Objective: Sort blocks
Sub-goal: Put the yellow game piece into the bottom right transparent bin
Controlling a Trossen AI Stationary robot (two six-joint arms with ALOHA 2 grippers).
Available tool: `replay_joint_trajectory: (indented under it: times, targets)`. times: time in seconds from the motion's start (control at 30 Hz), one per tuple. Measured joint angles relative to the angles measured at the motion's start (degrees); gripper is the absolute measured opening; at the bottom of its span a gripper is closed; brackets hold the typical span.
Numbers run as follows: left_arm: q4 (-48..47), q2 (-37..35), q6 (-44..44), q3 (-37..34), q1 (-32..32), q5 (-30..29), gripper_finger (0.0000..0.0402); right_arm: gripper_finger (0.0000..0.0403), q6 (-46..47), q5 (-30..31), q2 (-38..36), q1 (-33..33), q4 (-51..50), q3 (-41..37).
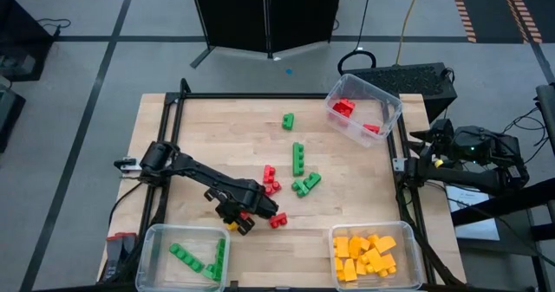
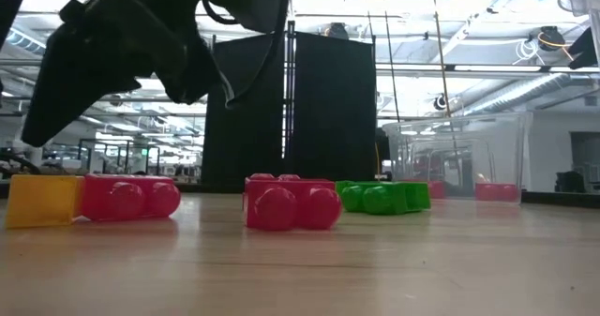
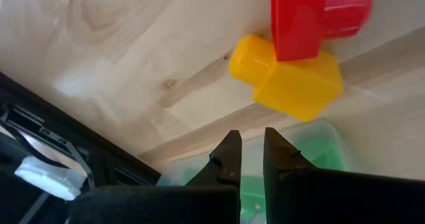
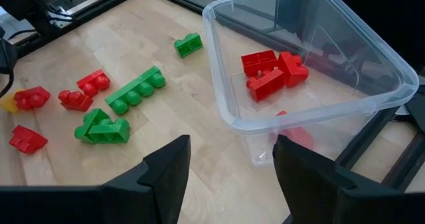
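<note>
Sorting is mid-way on the wooden counter [image 1: 199,127]: the left gripper [image 3: 247,151], fingers closed and empty, hovers by a yellow block [image 1: 232,225] touching a red block [image 1: 277,221], and must likely open to take one. The right gripper [image 4: 229,161] waits open at the counter's edge. Yellow bin [image 1: 412,240] is fullest; red bin [image 1: 388,101] and green bin [image 1: 152,244] hold a few. Loose blocks [image 1: 298,158] remain mid-counter.

1. A robotics lab or open industrial workspace.
2. The wooden surface [image 1: 225,132] sits in a black metal frame [image 1: 173,145] on a grey floor [image 1: 95,75] marked with tape.
3. Exposed ceiling pipes [image 2: 487,35], bright strip lights and a black partition [image 2: 328,110] fill the low view's background.
</note>
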Motion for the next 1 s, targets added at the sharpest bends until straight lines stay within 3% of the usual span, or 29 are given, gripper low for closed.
replay_joint_trajectory:
  times: [0.57, 0.87, 1.0]
  targets:
    - [4.6, 0.3, -2.6, -4.7, -0.4, 1.3, 0.0000, 0.0208, -0.2, 0.0, 0.0, 0.0, -1.2, 0.0]
    - [23.1, 0.2, -9.0, -8.4, -0.1, 2.5, 0.0000, 0.0208, -1.0, 0.0, 0.0, 0.0, -1.3, 0.0]
    - [29.3, 0.2, -10.1, -7.4, 1.5, -0.6, 0.0000, 0.0208, -1.1, 0.2, 0.0, 0.0, -1.3, 0.0]
